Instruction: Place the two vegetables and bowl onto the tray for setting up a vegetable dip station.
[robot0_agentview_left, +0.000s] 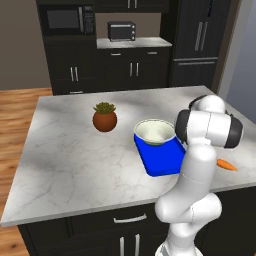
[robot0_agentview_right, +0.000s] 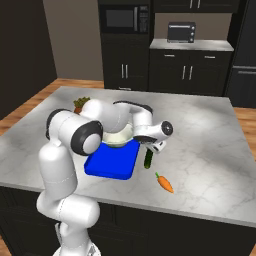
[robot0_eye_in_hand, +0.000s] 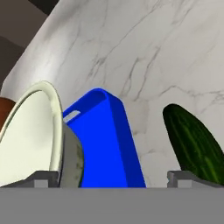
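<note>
Two-finger gripper (robot0_agentview_right: 152, 148) with jaws spread wide hangs over slim dark green cucumber (robot0_agentview_right: 148, 159) lying on marble beside flat bright blue tray (robot0_agentview_right: 112, 162), wide cream-white bowl (robot0_agentview_right: 118, 136) at tray's far end: risk, a descending finger nudges the tray rim.

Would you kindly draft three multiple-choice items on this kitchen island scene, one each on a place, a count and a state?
1. Where is the bowl?
A. on the far end of the tray
B. on the floor
C. inside the microwave

2. How many vegetables lie on the counter off the tray?
A. none
B. two
C. four

3. How stands the gripper?
A. shut on the carrot
B. shut on the bowl
C. open, holding nothing

Answers: 1 A, the bowl sits on the blue tray; 2 B, cucumber and carrot both rest on marble; 3 C, the fingertips stand wide apart.
</note>
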